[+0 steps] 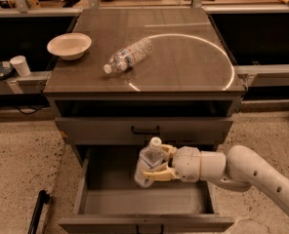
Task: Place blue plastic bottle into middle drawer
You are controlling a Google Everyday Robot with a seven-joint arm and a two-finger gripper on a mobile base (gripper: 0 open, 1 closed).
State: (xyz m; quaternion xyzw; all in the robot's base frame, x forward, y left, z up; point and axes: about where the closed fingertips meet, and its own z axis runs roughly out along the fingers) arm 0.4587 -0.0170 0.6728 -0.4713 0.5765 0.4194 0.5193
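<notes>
The blue plastic bottle (148, 165) is a squarish clear bottle with a white cap and pale label. It stands upright in my gripper (160, 162), whose yellowish fingers (156, 174) are shut around its body. The gripper reaches in from the right and holds the bottle inside the open middle drawer (144, 201), the deep grey drawer lowest in view, over its rear middle part. I cannot tell whether the bottle's base touches the drawer floor.
A slim ribbed clear bottle (127, 55) lies on its side on the cabinet top (183, 57). A cream bowl (69, 45) sits at its left edge. A shallower closed drawer with a black handle (145, 129) is above the gripper. A white cup (21, 65) stands on a shelf at left.
</notes>
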